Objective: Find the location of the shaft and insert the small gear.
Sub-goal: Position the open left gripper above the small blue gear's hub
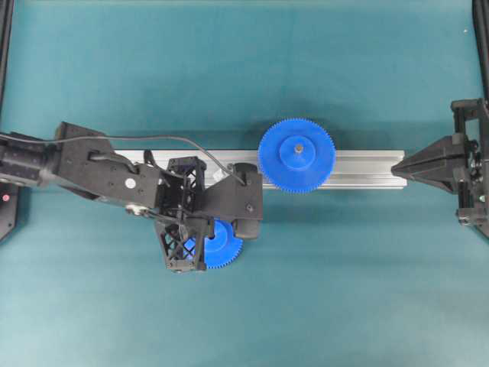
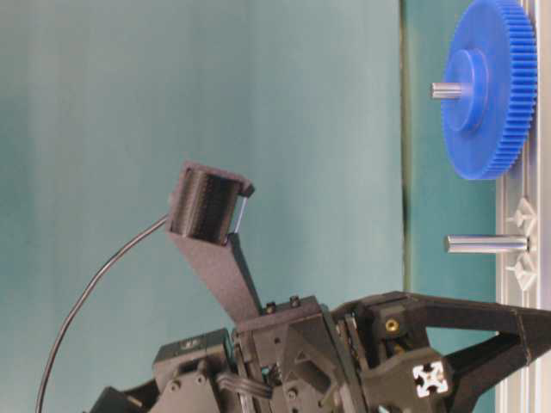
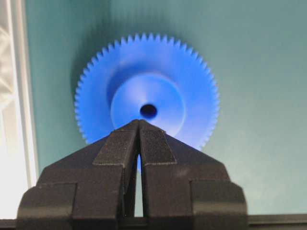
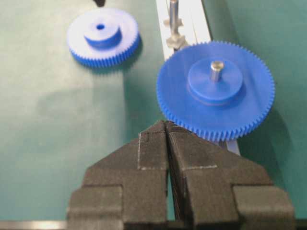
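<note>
The left arm (image 1: 99, 172) was extended from the left edge of the overhead view, its wrist pitched downward, and the left pincer (image 3: 139, 125) was positioned directly above the small gear (image 3: 147, 98) with its jaws pressed together and nothing held between them. The small gear was laid flat on the bench (image 1: 344, 290), just beside the aluminium rail (image 1: 359, 170) and partly covered by the pincer in the overhead view. The shaft (image 2: 486, 244) was seated upright in the rail, near the larger blue gear (image 1: 296, 155), which was mounted on the same rail on its own grey pin. The right pincer (image 4: 166, 125) was held at the right end of the rail, jaws brought together and empty, pointed along the rail toward the larger gear. The bench was covered in a plain teal mat.
</note>
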Robot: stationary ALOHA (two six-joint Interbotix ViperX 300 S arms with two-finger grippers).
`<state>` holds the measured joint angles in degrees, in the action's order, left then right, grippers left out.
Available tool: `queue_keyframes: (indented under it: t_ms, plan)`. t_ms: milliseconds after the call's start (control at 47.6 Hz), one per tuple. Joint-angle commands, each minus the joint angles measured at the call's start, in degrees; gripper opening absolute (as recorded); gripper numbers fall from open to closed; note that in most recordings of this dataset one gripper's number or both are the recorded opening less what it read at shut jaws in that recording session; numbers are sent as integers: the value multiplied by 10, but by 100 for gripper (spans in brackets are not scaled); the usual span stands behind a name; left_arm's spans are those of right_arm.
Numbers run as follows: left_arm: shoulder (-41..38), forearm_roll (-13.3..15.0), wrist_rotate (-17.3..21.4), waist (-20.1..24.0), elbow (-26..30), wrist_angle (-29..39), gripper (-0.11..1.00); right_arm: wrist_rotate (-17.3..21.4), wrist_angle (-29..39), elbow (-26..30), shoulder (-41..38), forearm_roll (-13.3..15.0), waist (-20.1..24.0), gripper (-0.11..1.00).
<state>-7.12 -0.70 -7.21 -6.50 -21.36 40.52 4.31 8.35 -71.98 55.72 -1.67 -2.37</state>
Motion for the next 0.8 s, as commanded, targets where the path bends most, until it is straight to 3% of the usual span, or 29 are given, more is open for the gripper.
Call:
queue_keyframes:
  t_ms: [0,231,777]
  plan:
    - [4,-1,1,-8,23,6,0,5,-4,4,0,-1,-2,2]
    - [-19,-1,4,-11,47,43,0,5,-4,3,1,-1,-4,2]
    - [-28,-2,27,-14,51,41,0,6,-5,-6,1,-1,-4,2]
